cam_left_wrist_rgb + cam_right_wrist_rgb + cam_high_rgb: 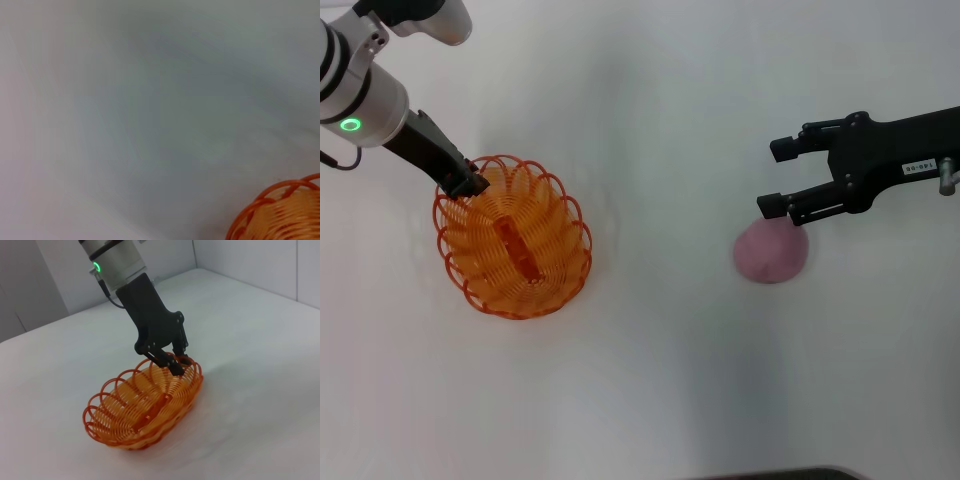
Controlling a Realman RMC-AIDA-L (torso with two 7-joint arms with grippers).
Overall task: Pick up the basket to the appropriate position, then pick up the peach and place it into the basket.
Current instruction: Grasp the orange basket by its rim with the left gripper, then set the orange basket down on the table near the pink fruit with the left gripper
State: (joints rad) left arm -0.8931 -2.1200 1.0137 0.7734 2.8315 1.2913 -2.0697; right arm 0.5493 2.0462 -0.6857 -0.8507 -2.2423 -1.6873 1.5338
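The orange wire basket [515, 240] stands on the white table at the left. It also shows in the right wrist view [142, 410] and at the edge of the left wrist view [280, 215]. My left gripper [470, 185] is partly open and closing at the basket's far left rim, and the right wrist view [176, 364] shows its fingers at the looped rim. The pink peach [772, 250] lies on the table at the right. My right gripper [775, 177] is open and empty, just beyond the peach, with its nearer fingertip over the peach's far edge.
The white table [650, 380] spreads around both things. A pale wall [250, 260] stands behind the table in the right wrist view.
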